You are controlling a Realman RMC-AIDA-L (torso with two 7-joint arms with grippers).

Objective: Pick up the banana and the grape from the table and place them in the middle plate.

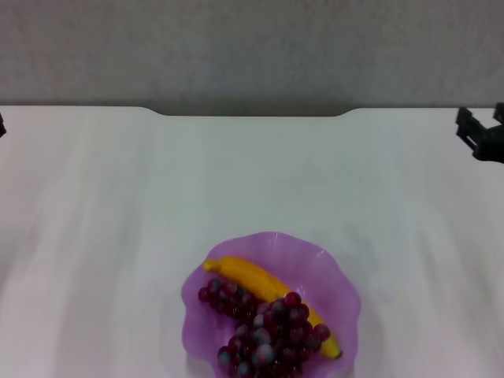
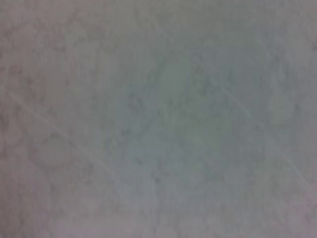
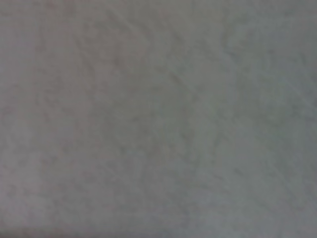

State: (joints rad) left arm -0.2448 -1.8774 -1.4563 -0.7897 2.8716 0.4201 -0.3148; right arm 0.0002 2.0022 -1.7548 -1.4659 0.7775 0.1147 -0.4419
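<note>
Plate: the middle plate point(image 1: 315, 260) sits at the near edge of the table point(image 1: 118, 236); its near rim is cut off.
Banana: the banana point(image 1: 252, 276) lies inside the plate, running from far left to near right, its middle hidden under the fruit beside it.
Grape: the grape point(image 1: 268, 331) lies in the plate, touching and partly over the banana; its near end is cropped.
Right gripper: the right gripper point(image 1: 482, 135) is at the far right edge, well apart from the plate, partly out of frame; its spread cannot be told.
Left gripper: the left gripper point(image 1: 1, 126) is a dark sliver at the far left edge; its spread cannot be told.
Wrist views: only blurred pale surface.
</note>
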